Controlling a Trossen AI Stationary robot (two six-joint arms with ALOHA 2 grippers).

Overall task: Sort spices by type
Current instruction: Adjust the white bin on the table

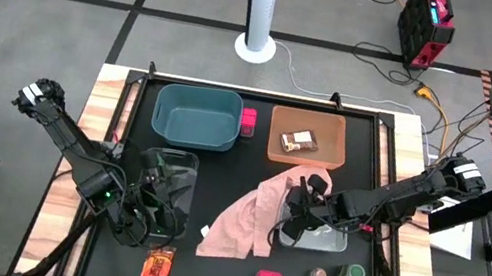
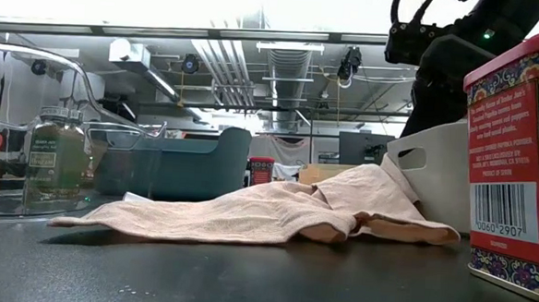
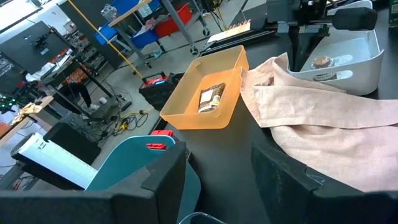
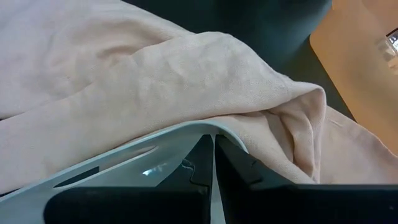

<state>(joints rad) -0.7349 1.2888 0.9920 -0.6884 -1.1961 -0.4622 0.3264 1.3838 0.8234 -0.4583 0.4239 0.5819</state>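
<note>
The right gripper [image 1: 297, 211] reaches down into the grey bin [image 1: 334, 243], fingers pressed together, seemingly empty. The left gripper [image 1: 156, 205] hovers half-spread over the clear bin [image 1: 183, 160], where a jar [image 2: 54, 161] sits.

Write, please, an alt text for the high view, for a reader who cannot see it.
Seen from above, a black table holds a crumpled pink cloth between two dark robot arms. The right gripper is shut at the grey bin beside the cloth; the left gripper is over a clear bin. Teal and orange bins stand at the far side.
</note>
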